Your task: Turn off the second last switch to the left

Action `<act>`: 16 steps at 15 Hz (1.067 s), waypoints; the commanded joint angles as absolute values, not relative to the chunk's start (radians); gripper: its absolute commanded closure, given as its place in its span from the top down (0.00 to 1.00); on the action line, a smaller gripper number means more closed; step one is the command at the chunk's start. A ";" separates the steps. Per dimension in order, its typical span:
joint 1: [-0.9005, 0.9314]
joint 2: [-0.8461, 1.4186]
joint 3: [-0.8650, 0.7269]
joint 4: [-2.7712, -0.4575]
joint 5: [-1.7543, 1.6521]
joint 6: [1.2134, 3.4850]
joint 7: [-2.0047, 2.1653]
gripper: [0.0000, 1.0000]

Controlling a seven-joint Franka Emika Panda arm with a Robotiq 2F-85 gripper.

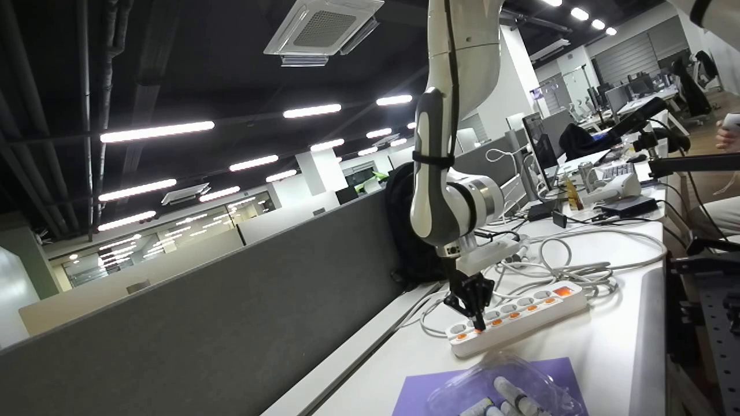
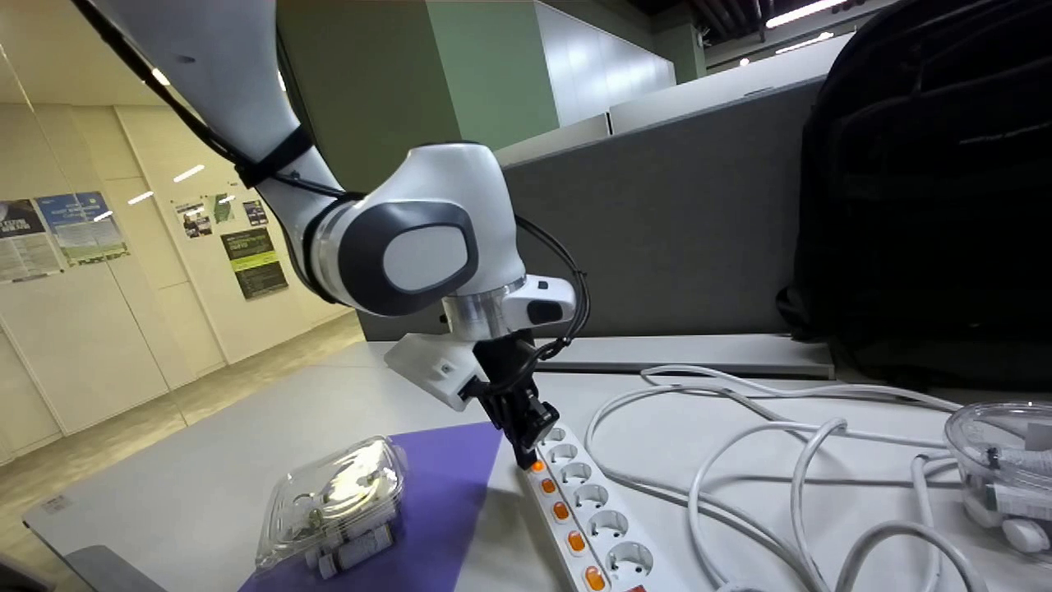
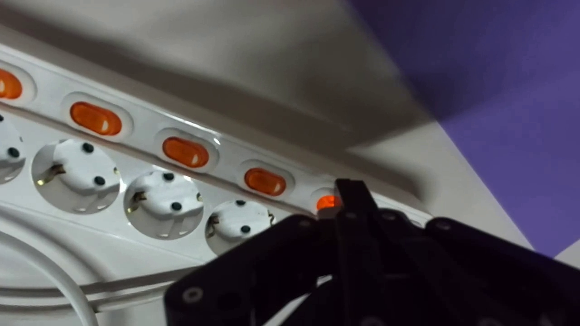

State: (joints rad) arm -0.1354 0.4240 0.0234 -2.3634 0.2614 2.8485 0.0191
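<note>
Fingers (image 3: 355,197) closed at second last switch (image 3: 327,202) | clear box (image 2: 353,475): white tubes (image 2: 359,549) | tub (image 2: 972,469): white items (image 2: 1026,534)

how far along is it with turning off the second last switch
Done: the gripper is lined up, its closed tip at the second last switch on the power strip.
In hand: probably the press, as the tip overlaps that switch in the wrist view; contact is unclear.
Left: likely turning it off, as it glows brighter than the neighbouring switch.
</note>
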 commanded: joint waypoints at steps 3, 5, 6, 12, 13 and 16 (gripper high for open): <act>-0.208 0.464 0.071 -2.313 0.343 2.823 0.005 0.00; -0.233 0.461 0.089 -2.314 0.379 2.820 -0.008 0.00; -0.241 0.460 0.095 -2.315 0.393 2.818 -0.011 0.00; -0.368 0.484 0.179 -2.289 0.578 2.717 -0.091 0.00; -0.391 0.493 0.184 -2.280 0.629 2.688 -0.116 0.00; -0.432 0.523 0.139 -2.248 0.785 2.581 -0.196 0.00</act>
State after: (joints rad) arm -0.3825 0.4589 0.1648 -2.2970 0.6782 2.6668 -0.1358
